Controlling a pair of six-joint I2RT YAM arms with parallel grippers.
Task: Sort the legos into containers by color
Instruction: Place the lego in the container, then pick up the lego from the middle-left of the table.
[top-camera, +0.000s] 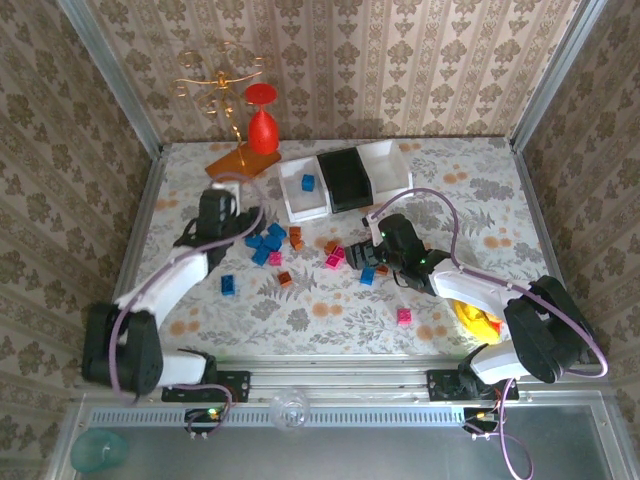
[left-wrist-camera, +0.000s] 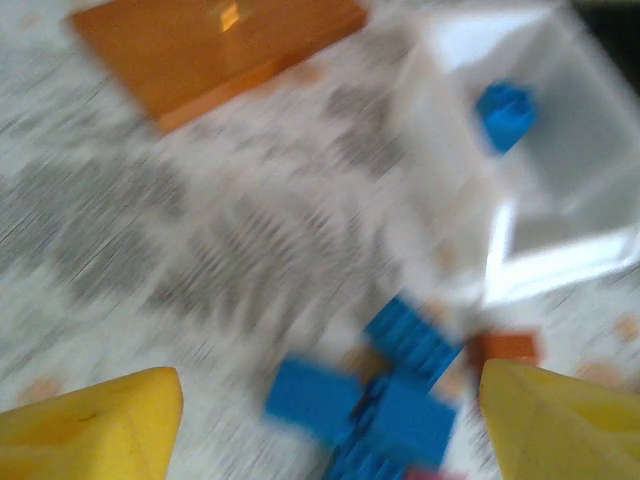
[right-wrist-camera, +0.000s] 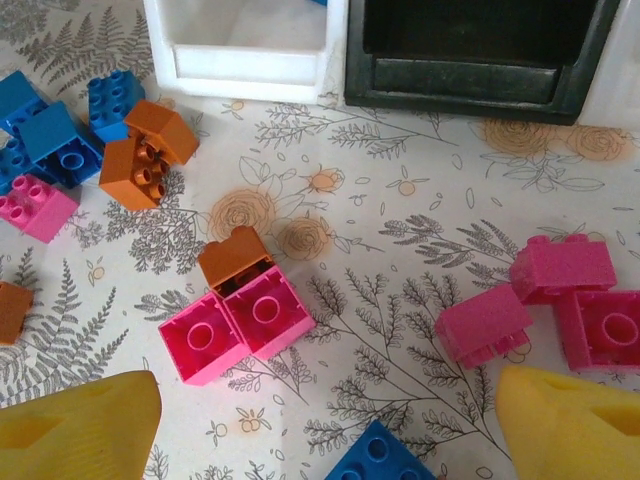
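Observation:
Blue, orange-brown and pink legos lie scattered mid-table, with a blue cluster (top-camera: 265, 243) and pink bricks (top-camera: 333, 257). Three bins stand at the back: a white bin (top-camera: 296, 205) holding one blue brick (top-camera: 308, 182), a black bin (top-camera: 345, 178) and a second white bin (top-camera: 385, 165). My left gripper (top-camera: 225, 200) hovers open left of the blue cluster; its blurred wrist view shows blue bricks (left-wrist-camera: 380, 400) between the yellow fingers (left-wrist-camera: 90, 425). My right gripper (right-wrist-camera: 325, 430) is open above a blue brick (right-wrist-camera: 380, 455), with two pink bricks (right-wrist-camera: 235, 320) and an orange one (right-wrist-camera: 235, 258) ahead.
An orange board (top-camera: 240, 158) with a gold wire stand sits at the back left. A yellow snack packet (top-camera: 478, 320) lies near the right arm. More pink bricks (right-wrist-camera: 563, 265) lie by the right finger (right-wrist-camera: 575, 425). Patterned walls close in the table.

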